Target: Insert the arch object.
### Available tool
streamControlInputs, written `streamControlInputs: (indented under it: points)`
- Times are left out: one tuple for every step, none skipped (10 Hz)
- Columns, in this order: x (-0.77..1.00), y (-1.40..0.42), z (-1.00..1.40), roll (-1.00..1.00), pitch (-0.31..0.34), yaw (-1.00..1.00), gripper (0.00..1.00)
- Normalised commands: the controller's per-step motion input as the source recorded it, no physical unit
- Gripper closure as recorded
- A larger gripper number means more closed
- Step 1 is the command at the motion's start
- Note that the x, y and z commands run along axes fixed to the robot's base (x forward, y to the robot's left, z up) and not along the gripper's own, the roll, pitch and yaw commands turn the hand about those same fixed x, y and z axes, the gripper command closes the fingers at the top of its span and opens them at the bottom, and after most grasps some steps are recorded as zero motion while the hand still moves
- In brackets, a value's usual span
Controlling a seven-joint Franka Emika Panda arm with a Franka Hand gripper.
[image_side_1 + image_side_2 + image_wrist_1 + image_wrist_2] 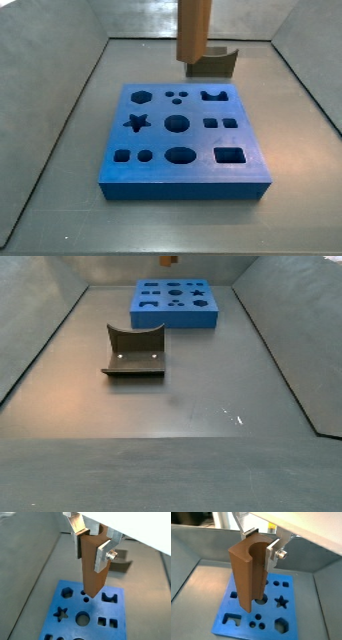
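Note:
My gripper [91,543] is shut on the arch object [90,567], a tall orange-brown bar with a rounded groove down one face, seen in both wrist views [248,572]. The silver fingers [103,554] clamp its upper end. The bar hangs upright, and its lower end is above the far part of the blue board [134,175] without touching it. The board's arch-shaped hole [214,95] is at its far right corner and shows in a wrist view [109,598]. In a side view only the bar [194,30] shows; the gripper is out of frame.
The dark fixture [134,351], a bracket with a curved notch on a base plate, stands on the grey floor apart from the board [174,318]. It shows just behind the bar in a side view [214,65]. Sloping grey walls [54,120] surround the floor.

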Motion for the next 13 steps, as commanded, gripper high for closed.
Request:
streamControlInputs:
  points:
    - [0.21,0.10,-0.11,0.02,-0.010,-0.93,1.00]
    - [0.21,0.10,-0.11,0.02,-0.013,-0.93,1.00]
    - [0.22,0.10,-0.11,0.02,-0.011,-0.92,1.00]
    - [0.22,0.10,-0.13,0.03,-0.009,-0.92,1.00]
    - [0.22,0.10,-0.13,0.03,-0.004,-0.92,1.00]
    - [0.21,0.10,-0.14,0.03,0.000,-0.92,1.00]
    - [0.21,0.10,-0.15,0.04,0.000,-0.91,1.00]
    - [0.21,0.10,-0.15,0.04,0.000,-0.91,1.00]
    - [0.21,0.10,-0.15,0.04,0.000,-0.91,1.00]
    - [0.18,0.10,-0.17,0.05,0.000,-0.91,1.00]
    - [0.13,0.08,-0.21,0.06,0.000,-0.93,1.00]
    - [0.08,0.07,-0.24,0.08,0.000,-0.92,1.00]
    - [0.00,0.06,-0.25,0.09,0.094,-0.88,1.00]
